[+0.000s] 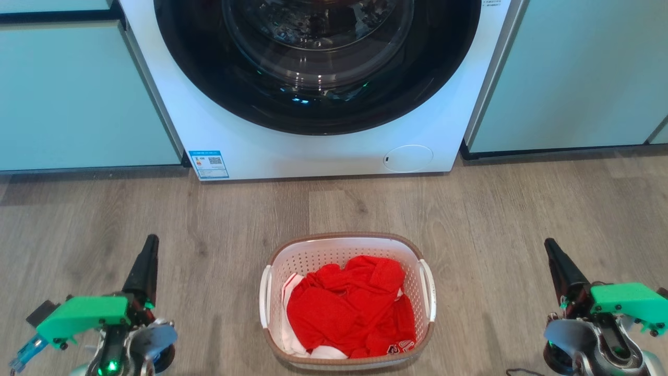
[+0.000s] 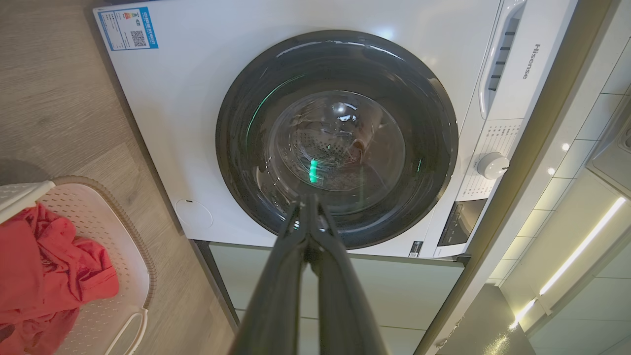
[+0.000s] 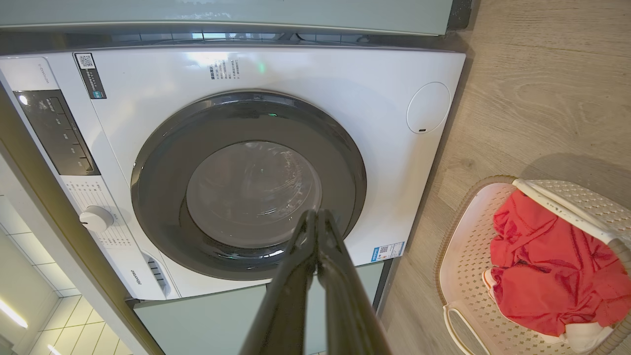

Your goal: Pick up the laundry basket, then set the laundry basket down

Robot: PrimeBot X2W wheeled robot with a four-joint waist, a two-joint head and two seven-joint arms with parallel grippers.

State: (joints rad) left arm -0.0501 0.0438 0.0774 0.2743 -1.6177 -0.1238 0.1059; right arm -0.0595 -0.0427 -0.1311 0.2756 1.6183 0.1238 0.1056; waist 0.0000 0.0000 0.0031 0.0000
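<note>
The left end effector (image 1: 150, 250) sits low at the robot's left with its two long dark fingers pressed together into one narrow point, holding nothing; the left wrist view shows the same closed pair (image 2: 309, 207) aimed at the machine ahead. The right end effector (image 1: 553, 253) mirrors it at the robot's right, likewise pinched fully together and empty, its tips meeting in the right wrist view (image 3: 316, 219). Between the two, well apart from each, the small white perforated plastic laundry basket with a brown woven-look rim (image 1: 323, 252) stands upright on the grey wood-plank floor (image 1: 224, 209), its two white side handles facing the end effectors on either side. A crumpled red cloth garment with white trim (image 1: 349, 308) lies inside it, below the rim. Beyond the basket, across a strip of bare floor, stands the white front-loading washing machine (image 1: 292, 151), its round dark glass door (image 1: 313, 68) closed. A small blue label (image 1: 209, 164) is stuck at its lower left corner and a round white cover (image 1: 408, 158) sits at its lower right. Pale green flat-fronted cabinets (image 1: 78, 94) flank the machine on both sides.
</note>
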